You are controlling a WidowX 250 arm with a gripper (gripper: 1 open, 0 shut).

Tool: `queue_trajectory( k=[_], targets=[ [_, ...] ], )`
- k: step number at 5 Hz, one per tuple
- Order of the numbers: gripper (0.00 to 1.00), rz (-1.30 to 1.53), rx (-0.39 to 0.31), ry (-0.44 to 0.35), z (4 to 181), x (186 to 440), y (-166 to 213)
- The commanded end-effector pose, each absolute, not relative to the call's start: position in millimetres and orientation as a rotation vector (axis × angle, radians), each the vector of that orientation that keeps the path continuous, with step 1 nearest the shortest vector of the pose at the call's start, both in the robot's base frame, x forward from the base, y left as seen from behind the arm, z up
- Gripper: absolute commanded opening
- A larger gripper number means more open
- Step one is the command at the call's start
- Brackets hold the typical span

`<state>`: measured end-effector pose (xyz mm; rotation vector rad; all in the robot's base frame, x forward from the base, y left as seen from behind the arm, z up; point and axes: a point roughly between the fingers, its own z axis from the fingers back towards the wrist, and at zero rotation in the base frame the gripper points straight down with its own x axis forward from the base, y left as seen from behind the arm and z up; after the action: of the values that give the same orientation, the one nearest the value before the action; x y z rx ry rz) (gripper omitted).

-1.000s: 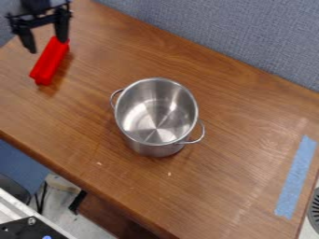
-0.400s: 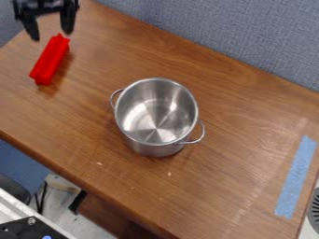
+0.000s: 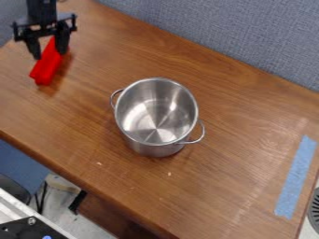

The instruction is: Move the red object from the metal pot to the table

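Note:
The red object (image 3: pixel 47 65) lies flat on the table (image 3: pixel 237 93) at the far left, well clear of the metal pot (image 3: pixel 157 115). The pot stands upright at the centre, shiny and with nothing inside. My gripper (image 3: pixel 47 44) hangs over the far end of the red block. Its dark fingers (image 3: pixel 30 43) stand apart, one on each side of that end. I cannot tell whether they touch the block.
A strip of blue tape (image 3: pixel 296 174) runs along the table's right side. The table's front edge drops off at the lower left, with floor and cables below. A grey-blue wall backs the table.
My gripper rose off the red block towards the back, then came down again over its far end. The fingers look slightly closer together. Block and pot have not moved.

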<state>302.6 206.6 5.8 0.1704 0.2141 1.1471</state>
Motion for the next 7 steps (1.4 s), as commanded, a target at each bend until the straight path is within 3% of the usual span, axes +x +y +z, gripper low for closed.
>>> queue_trajectory(
  k=[1,2,3,4,5,6,7],
  targets=[
    [0.00,1.154,0.178,0.155,44.9,326,221],
    [0.00,1.127,0.182,0.198,76.2,350,219],
    [0.00,1.083,0.199,0.185,68.1,328,201],
    [0.00,1.031,0.197,0.206,92.7,321,165],
    [0.00,0.942,0.184,0.185,119.0,332,167],
    [1.00,0.949,0.190,0.180,125.6,334,202],
    [1.00,0.764,0.226,0.181,110.0,320,181]
  ],
)
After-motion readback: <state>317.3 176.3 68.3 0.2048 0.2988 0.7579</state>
